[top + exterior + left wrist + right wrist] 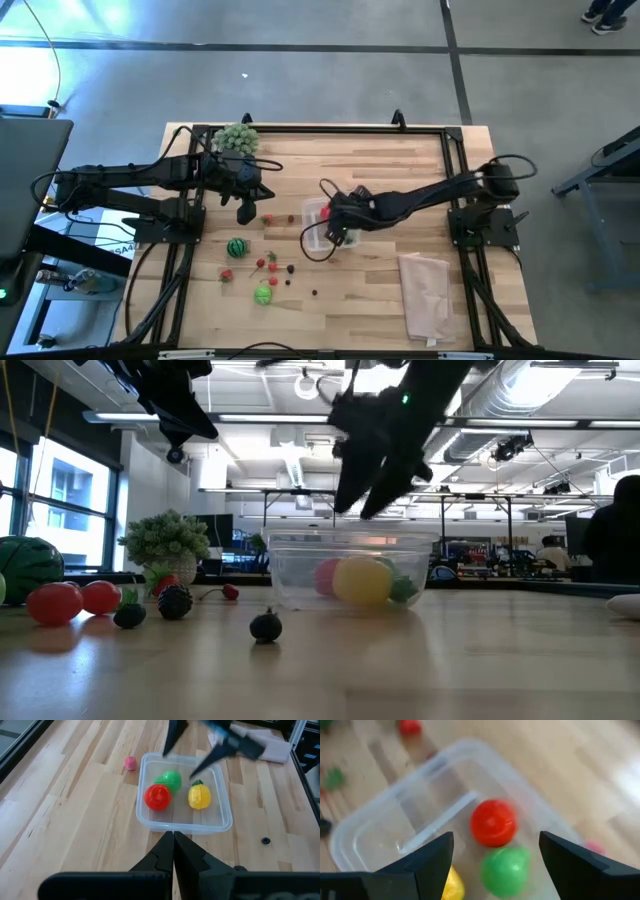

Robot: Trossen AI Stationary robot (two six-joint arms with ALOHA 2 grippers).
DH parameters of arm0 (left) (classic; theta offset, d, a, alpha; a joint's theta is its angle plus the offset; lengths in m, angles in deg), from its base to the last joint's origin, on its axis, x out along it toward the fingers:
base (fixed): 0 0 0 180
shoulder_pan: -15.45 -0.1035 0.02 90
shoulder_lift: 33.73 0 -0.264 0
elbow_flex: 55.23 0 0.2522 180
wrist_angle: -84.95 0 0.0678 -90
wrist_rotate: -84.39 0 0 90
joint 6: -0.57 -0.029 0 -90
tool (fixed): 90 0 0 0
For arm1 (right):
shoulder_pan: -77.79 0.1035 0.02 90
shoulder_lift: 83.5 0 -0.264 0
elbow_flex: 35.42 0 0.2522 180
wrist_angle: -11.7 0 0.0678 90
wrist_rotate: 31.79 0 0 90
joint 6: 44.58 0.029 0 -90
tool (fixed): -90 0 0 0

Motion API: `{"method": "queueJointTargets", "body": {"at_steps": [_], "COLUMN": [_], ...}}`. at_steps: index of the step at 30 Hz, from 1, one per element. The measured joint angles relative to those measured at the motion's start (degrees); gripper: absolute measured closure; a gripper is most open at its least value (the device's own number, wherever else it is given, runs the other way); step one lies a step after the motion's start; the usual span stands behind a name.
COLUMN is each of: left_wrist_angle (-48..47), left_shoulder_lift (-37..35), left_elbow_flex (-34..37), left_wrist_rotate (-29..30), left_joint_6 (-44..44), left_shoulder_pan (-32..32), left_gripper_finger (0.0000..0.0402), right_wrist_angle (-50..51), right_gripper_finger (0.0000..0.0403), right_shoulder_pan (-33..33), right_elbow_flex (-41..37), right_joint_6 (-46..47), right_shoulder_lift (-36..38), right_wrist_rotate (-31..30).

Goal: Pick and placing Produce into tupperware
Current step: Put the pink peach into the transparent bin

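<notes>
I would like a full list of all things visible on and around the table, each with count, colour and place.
tupperware: one, clear, table middle, under the right end effector.
Produce in tupperware: three; red ball, green ball, yellow fruit.
striped ball: one, dark-striped green, table left.
loose produce: several small red, green and dark pieces, left of the tupperware.
pink piece: one, beside the tupperware.
plant: one, pale green, back left edge.
cloth: one, beige, folded, table right.
left end effector: shut, empty, facing the tupperware.
right end effector: open, empty, above the tupperware.
</notes>
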Motion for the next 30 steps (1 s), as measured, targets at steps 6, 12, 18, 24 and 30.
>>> {"method": "queueJointTargets", "body": {"at_steps": [6,12,18,24,30], "left_wrist_angle": [0.00,-0.02,0.00,0.00,0.00], "left_shoulder_lift": [0.00,0.00,0.00,0.00,0.00], "left_elbow_flex": [0.00,0.00,0.00,0.00,0.00], "left_wrist_rotate": [0.02,0.02,0.02,0.02,0.02], "left_joint_6": [0.01,-0.01,0.01,0.00,-0.01], "left_shoulder_pan": [0.02,0.02,0.00,0.01,0.00], "left_gripper_finger": [0.0401,0.0401,0.0401,0.0401,0.0401], "right_wrist_angle": [7.51,16.14,0.50,-23.14,-37.62], "right_gripper_finger": [0.0116,0.0116,0.0116,0.0116,0.0116], "right_shoulder_pan": [-1.35,-5.30,-11.06,-14.70,-16.29], "right_elbow_flex": [0.00,-2.19,-18.88,-36.19,-45.47], "right_joint_6": [-3.16,-3.57,-8.04,-15.42,-18.10], "right_shoulder_lift": [10.13,17.86,22.44,26.61,26.74], "right_wrist_rotate": [-5.66,-8.67,-0.90,4.03,5.99]}}
